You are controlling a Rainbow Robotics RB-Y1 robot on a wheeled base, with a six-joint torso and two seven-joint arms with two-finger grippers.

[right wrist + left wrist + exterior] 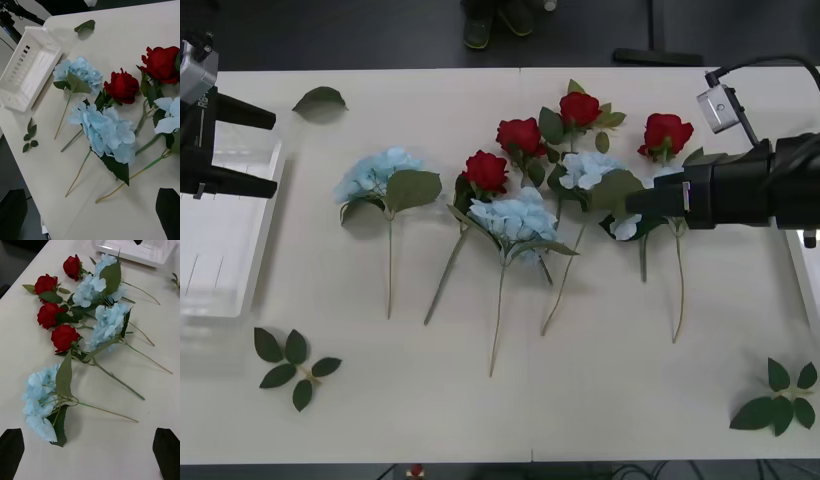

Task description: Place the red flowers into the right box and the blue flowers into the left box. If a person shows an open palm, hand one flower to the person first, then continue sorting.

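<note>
Toward nine o'clock from my black right gripper (632, 206), fingers spread, lies a pale blue hydrangea cluster (627, 226) I judge I must clamp next.

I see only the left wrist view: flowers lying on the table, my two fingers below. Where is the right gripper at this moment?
Observer: The right gripper is open and reaches in over the rightmost blue hydrangea, beside a red rose.
Operator: And the left box, is any flower inside?
Observer: No, the left box holds no flower.
Operator: Where is my own gripper relative to that box?
Observer: The left gripper, open, hangs over the box's far end.
</note>
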